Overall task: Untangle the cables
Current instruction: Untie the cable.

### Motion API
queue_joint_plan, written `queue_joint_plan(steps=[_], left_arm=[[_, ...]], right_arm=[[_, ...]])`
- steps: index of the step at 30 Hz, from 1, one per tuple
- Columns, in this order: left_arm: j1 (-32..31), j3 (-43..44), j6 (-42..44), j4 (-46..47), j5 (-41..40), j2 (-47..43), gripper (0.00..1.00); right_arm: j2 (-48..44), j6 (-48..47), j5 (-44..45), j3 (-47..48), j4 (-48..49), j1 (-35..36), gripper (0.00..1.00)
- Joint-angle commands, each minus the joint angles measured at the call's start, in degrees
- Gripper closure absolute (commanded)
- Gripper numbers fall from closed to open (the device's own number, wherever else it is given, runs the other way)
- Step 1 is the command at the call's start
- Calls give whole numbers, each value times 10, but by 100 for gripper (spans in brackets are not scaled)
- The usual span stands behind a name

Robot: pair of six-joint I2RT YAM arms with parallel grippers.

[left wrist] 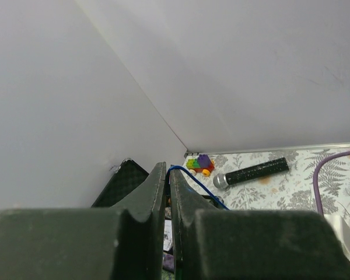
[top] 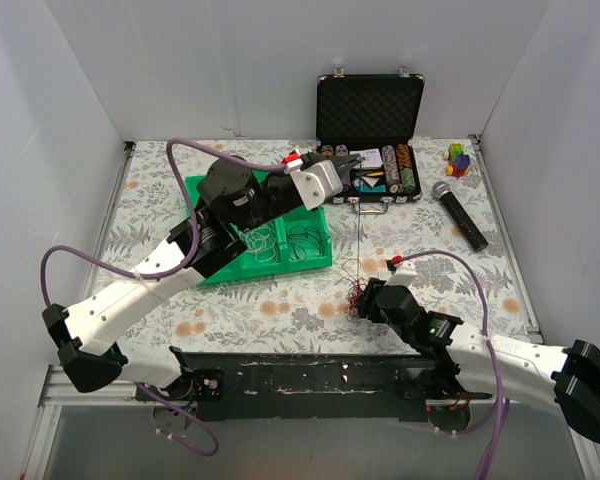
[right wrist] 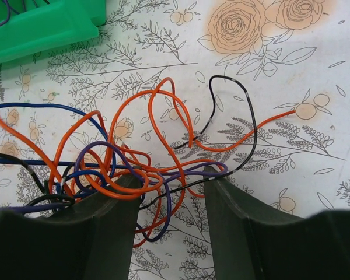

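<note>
The cables [top: 356, 290] lie as a loose tangle of thin orange, blue, purple and black wires [right wrist: 134, 163] on the flowered table, in front of the green tray. My right gripper [top: 368, 298] is down on the table at the tangle. In the right wrist view it [right wrist: 169, 178] stands open, and several strands cross the gap between its fingers. My left gripper [top: 350, 160] is raised near the black case. It [left wrist: 168, 169] is shut on a blue cable [left wrist: 198, 184]. A thin strand [top: 360, 230] runs from there down to the tangle.
A green tray [top: 315, 258] with more wires stands left of the tangle. At the back is an open black case [top: 370, 110] of chips. A microphone [top: 461, 215] and a toy brick car [top: 459, 158] lie at the right. White walls close in the sides.
</note>
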Motion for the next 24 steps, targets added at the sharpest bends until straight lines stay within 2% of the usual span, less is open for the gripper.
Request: queue_joint_plan(steps=[1,5,9,11,16,18,21,24], left_arm=[[0,109,21,108,-27,-12,100],[0,198,52,117,-33,24,100],[0,260,81,138,-41,49,100],[0,263,87,134,-34,46,100],[0,246,83,128,-17,31,100],[0,235,72,105,-12,24,100],[0,141,33,85,-5,-11,100],[-1,38,13,87,6,-47,100]], right_arm=[[23,8,9,-2,-76,1,48],[40,17,11,3,-85,1,46],[53,28,12,15,-106,2,30],[49,34,19,17,-115,2,25],[9,27,19,17,-126,2,22],[-44,-19,-18,7,-86,3,22],[-165,-83,-57,-19,-7,4,24],[-233,-121,-76,5,-14,4,32]])
